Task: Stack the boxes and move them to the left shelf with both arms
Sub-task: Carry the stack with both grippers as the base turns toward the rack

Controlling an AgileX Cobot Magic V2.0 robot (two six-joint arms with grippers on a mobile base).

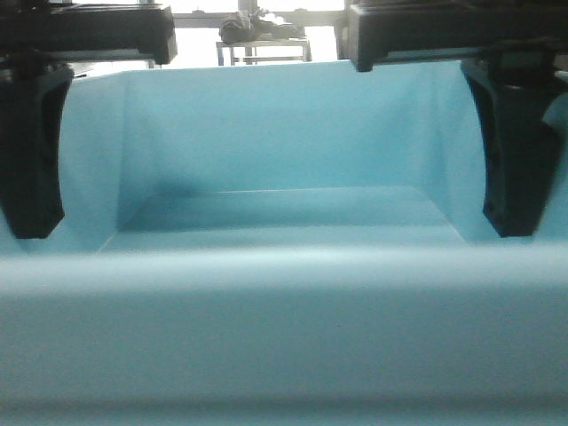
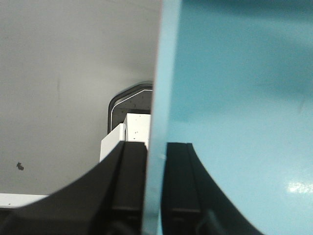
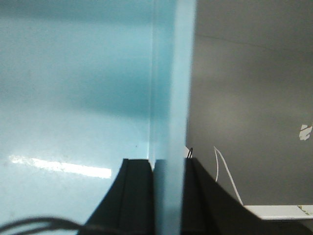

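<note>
The light blue box (image 1: pixel 284 302) fills the front view, its open inside facing me. My left gripper (image 2: pixel 156 147) is shut on the box's left wall (image 2: pixel 159 98), one finger inside and one outside. My right gripper (image 3: pixel 168 164) is shut on the right wall (image 3: pixel 171 88) in the same way. In the front view the inner fingers show at the left (image 1: pixel 34 151) and at the right (image 1: pixel 519 151), under their black bars. The salmon pink box and the left shelf are out of view.
Grey floor lies below the box in both wrist views. A white block (image 2: pixel 122 139) sits under the left wall. A thin white cable (image 3: pixel 226 178) and a white edge (image 3: pixel 279 210) lie under the right side. A distant table with a dark object (image 1: pixel 262 31) stands behind.
</note>
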